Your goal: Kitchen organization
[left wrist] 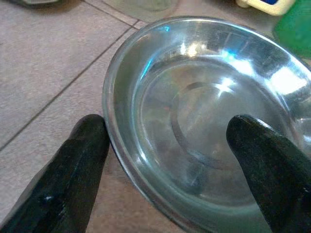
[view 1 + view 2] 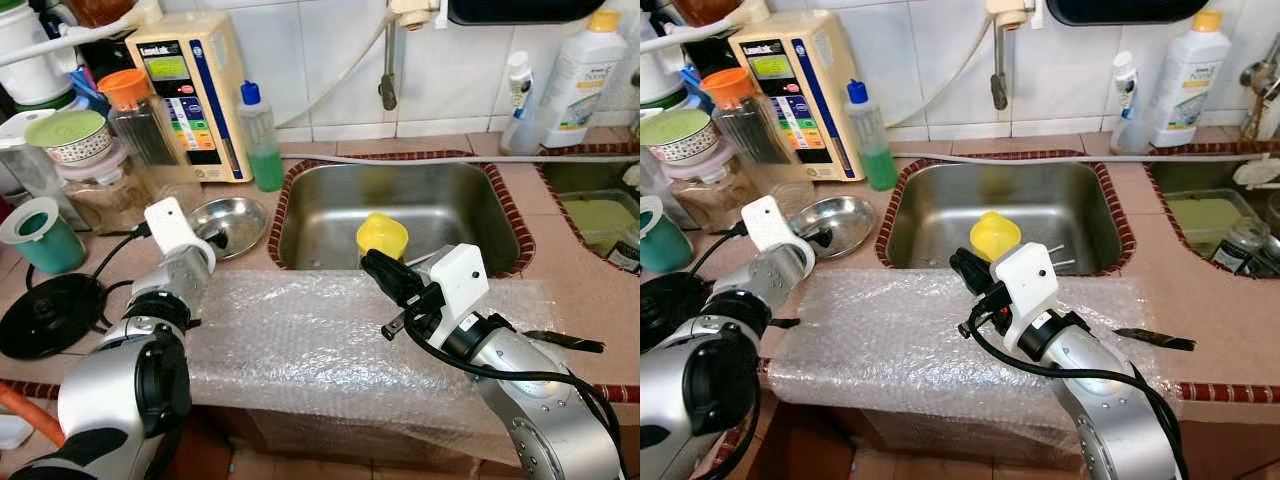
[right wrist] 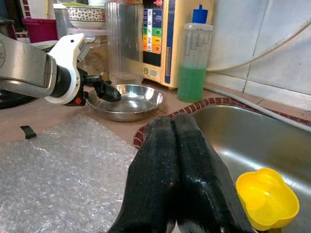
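Left gripper (image 1: 167,160) open, its 2 fingers straddling the near rim of the steel bowl (image 2: 228,225) on the counter left of the sink (image 2: 500,200), likely for a rim pinch. Right gripper (image 3: 177,170) closed, empty, hovering beside the yellow cup (image 2: 382,237).

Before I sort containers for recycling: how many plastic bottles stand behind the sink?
3: a clear bottle of green liquid with a blue cap at its back-left corner, and a slim white bottle beside a large yellow-capped white one at back right. Others may be hidden.
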Tool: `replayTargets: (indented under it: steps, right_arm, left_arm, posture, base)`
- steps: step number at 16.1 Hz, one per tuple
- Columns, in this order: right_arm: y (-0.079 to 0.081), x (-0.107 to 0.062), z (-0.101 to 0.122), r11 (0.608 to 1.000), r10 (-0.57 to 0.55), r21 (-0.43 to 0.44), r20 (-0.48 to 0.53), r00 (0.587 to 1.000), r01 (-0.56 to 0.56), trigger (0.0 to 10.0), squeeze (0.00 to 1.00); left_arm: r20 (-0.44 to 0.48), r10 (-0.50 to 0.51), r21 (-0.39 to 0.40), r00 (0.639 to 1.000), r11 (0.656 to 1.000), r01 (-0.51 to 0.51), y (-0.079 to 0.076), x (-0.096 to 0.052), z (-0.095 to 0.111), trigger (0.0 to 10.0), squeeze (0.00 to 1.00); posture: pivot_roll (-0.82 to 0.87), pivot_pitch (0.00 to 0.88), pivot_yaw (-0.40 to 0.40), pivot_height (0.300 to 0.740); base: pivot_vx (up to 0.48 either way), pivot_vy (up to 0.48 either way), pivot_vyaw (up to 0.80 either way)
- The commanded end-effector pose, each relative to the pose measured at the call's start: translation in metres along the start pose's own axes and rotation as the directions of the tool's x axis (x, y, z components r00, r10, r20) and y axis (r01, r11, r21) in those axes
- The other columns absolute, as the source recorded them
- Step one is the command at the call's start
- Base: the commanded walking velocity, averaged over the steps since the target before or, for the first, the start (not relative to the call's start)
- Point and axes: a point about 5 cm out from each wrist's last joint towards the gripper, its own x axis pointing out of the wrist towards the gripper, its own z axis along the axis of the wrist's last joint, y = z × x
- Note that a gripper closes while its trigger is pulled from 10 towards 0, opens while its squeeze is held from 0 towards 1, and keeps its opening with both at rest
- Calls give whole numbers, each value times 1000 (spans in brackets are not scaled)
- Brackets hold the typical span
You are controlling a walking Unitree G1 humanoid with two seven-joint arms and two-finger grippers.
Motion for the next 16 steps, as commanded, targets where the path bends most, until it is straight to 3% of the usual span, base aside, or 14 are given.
replayTargets:
  steps: [1, 2, 3, 9, 16]
  right_arm:
    - [5, 1, 3, 1000, 19, -7, 10, 1000, -19, 10000, 0]
    - [5, 0, 4, 1000, 17, -8, 10, 1000, -17, 10000, 0]
    - [5, 0, 4, 1000, 15, -8, 10, 1000, -15, 10000, 0]
    - [3, 0, 4, 999, 32, -1, 14, 999, -32, 10000, 0]
    - [4, -1, 4, 996, 89, 23, 7, 996, -89, 10000, 0]
  left_arm:
    - [-22, -13, -10, 1000, 1000, 13, -1, 0, 3, 10000, 0]
    - [-43, -19, -20, 999, 1000, 18, -1, 0, 1, 3451, 0]
    - [-53, -13, -30, 998, 999, 11, 1, 0, 0, 0, 0]
    - [-94, 26, -41, 995, 999, -30, 19, 2, -12, 0, 0]
    - [-78, 27, 17, 997, 1000, -26, 25, 2, -13, 0, 0]
  posture:
    - [-134, 0, 180, 740]
    - [-134, 0, 180, 740]
    - [-134, 0, 180, 740]
    - [-128, 0, 177, 740]
    - [-118, 0, 170, 740]
  base:
    - [0, 0, 0]
    - [0, 0, 0]
    - [0, 0, 0]
    - [0, 0, 0]
    - [0, 0, 0]
